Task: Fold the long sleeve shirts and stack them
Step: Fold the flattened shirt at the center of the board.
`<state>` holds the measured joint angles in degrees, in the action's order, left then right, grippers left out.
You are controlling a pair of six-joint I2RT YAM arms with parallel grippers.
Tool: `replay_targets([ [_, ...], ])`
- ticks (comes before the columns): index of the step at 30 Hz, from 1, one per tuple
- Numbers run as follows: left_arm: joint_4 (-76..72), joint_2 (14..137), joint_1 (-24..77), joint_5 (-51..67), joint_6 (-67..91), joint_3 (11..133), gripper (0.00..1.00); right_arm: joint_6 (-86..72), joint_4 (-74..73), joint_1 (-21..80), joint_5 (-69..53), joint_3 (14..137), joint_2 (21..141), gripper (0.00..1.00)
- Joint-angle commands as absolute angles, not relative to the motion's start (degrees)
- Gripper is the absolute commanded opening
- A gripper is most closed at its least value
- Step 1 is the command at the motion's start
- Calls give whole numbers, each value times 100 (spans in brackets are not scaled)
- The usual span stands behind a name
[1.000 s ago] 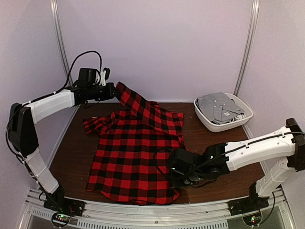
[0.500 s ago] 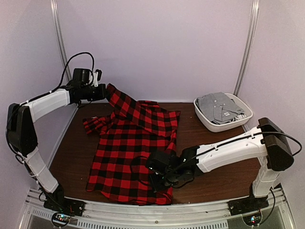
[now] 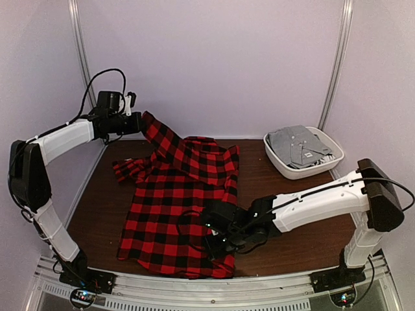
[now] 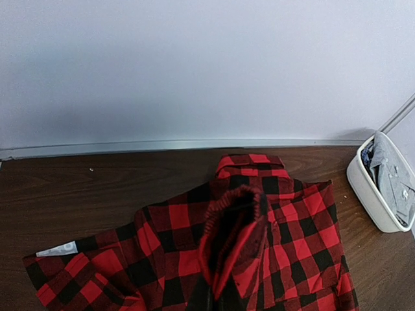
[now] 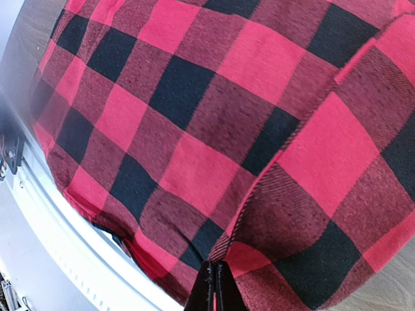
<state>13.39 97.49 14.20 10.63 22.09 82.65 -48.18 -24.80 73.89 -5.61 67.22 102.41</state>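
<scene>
The red-and-black checked flannel shirt lies spread on the dark brown worktop, with its collar end toward the back wall and its hem toward the arm bases. The left gripper is raised at the far left, above the worktop. It is clamped tight on the cuff end of one sleeve, so a band of cloth climbs from the collar area up to it. In the left wrist view that pinched cloth bunches into a ridge just in front of the camera. The other sleeve lies crumpled on the worktop to the left of the shirt's body. The right gripper sits low over the near right part of the shirt, its jaws closed on the fabric's right edge near the hem. That edge is doubled over onto the body. In the right wrist view the thin tips bite a folded seam. A white basket at the far right holds grey garments, well apart from the shirt.
</scene>
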Motion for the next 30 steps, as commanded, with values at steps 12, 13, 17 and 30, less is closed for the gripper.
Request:
replay_targets([
  [12, 1001, 9809, 1259, 294, 1847, 8701, 0, -4833, -2038, 7356, -1149, 6175, 9903, 0],
  [13, 1010, 9815, 1231, 288, 1832, 8732, 0, -4815, -2024, 7356, -1189, 6201, 9957, 0],
  [17, 1014, 9856, 1122, 263, 1797, 8841, 0, -4702, -2021, 7370, -1289, 6346, 10081, 0],
  [30, 1087, 9944, 1028, 243, 1741, 9262, 0, -4526, -1955, 7348, -1397, 6736, 10392, 0],
])
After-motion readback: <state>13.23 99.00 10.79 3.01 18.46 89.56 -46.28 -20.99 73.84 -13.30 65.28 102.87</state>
